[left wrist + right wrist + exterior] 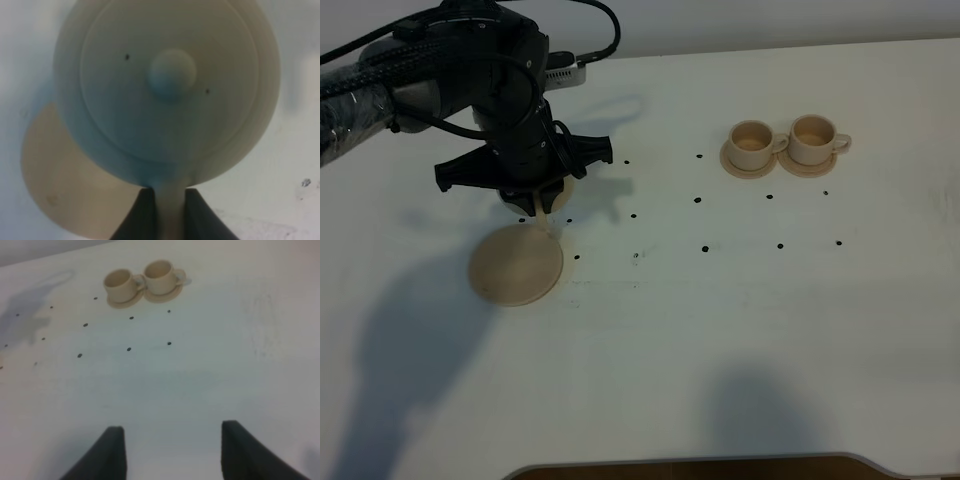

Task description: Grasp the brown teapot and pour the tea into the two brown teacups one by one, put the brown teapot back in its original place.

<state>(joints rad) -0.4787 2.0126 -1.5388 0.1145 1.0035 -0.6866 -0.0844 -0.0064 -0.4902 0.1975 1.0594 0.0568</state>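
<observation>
At the left, the left gripper [170,207] is pinched tight on the loop handle of the brown teapot [165,90]. The pot's round body and knobbed lid hang just past the fingertips, by the far edge of the wide saucer [516,265] on the white table [650,330]. Well apart to the right, the two brown teacups [752,142] stand close together on small saucers, and the right gripper [172,455] hovers with jaws spread wide, holding nothing.
</observation>
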